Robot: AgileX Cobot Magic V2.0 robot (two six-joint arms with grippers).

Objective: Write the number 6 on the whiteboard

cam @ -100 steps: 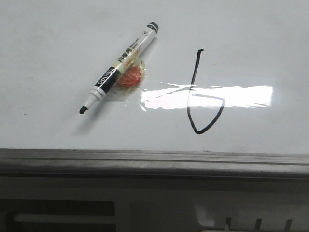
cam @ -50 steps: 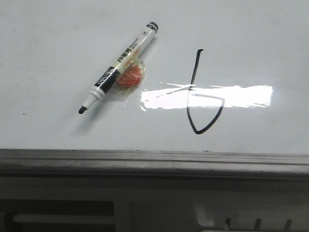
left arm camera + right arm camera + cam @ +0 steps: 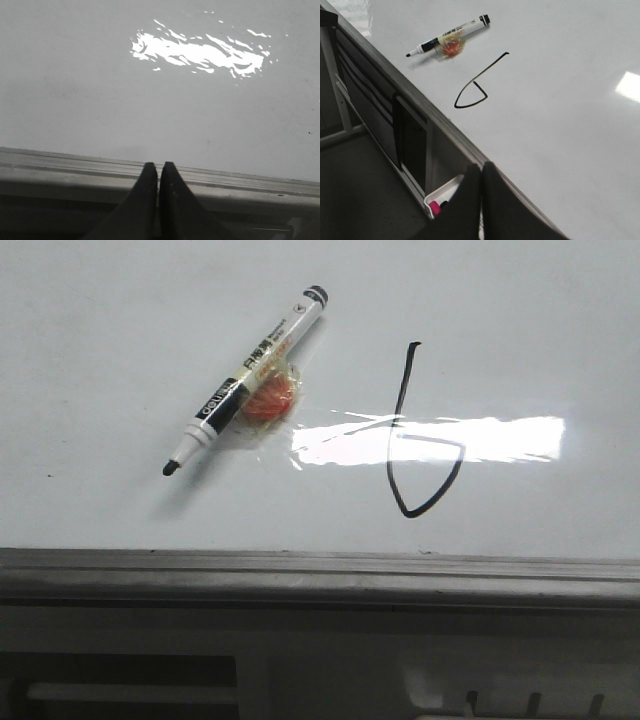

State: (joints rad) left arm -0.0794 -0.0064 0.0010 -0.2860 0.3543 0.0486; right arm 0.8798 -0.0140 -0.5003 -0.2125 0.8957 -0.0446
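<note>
A thin black number 6 (image 3: 410, 445) (image 3: 471, 91) is drawn on the glossy whiteboard (image 3: 520, 320) (image 3: 100, 75) (image 3: 570, 75), right of centre in the front view. A white and black marker (image 3: 247, 378) (image 3: 451, 35) lies uncapped on the board to the left of the number 6, resting on a small orange wrapped thing (image 3: 270, 400). My left gripper (image 3: 158, 165) is shut and empty over the board's grey edge rail (image 3: 60, 165). My right gripper (image 3: 480, 166) is shut and empty at the board's near edge, well apart from the marker. Neither gripper shows in the front view.
The grey edge rail (image 3: 300, 575) runs along the board's near side, with a slotted grey frame (image 3: 500, 680) below it. A white tray (image 3: 445, 192) holding a pink item hangs under the board edge beside my right gripper. A bright glare (image 3: 430, 440) crosses the number.
</note>
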